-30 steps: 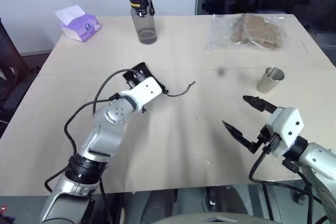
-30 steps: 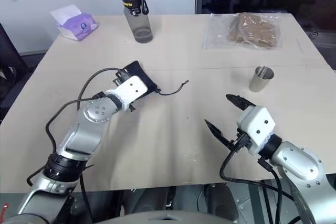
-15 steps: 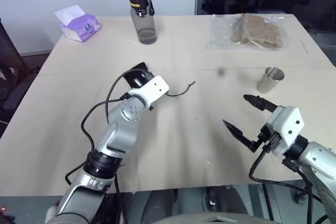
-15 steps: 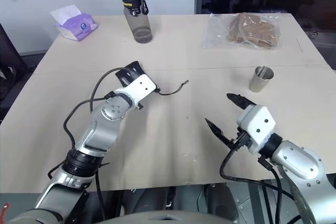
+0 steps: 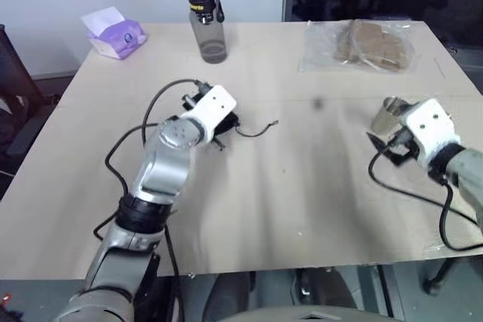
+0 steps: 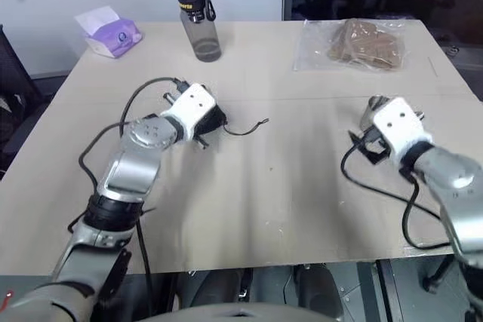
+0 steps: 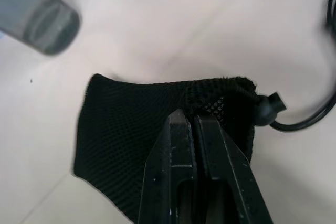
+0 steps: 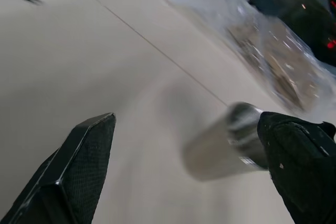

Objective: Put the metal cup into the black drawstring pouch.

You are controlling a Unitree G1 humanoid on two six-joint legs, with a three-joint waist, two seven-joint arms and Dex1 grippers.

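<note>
**Technician A:** Why does the left gripper (image 7: 195,124) sit on the small black mesh drawstring pouch (image 7: 131,129)?

**Technician B:** Its fingers are pressed together on the fabric near the pouch mouth, beside the cord toggle. Pinching one edge there probably lets the mouth be lifted and held open for loading. The pouch is on the pale wooden bench (image 5: 287,179), left of centre, with its thin dark cord (image 5: 255,130) trailing toward the middle.

**Technician A:** And the right gripper (image 8: 189,177)?

**Technician B:** Its fingers are spread wide and hold nothing. The small shiny silver steel cup (image 8: 223,142) stands upright on the bench between them, close to one finger; contact cannot be confirmed. The wide spread appears intended to straddle the cup wall before closing.

**Technician A:** Position of the cup relative to the pouch?

**Technician B:** Well apart, on the right side of the bench, nearer the clear plastic bag of brown items (image 5: 366,43). The cup is not yet gripped.
</note>
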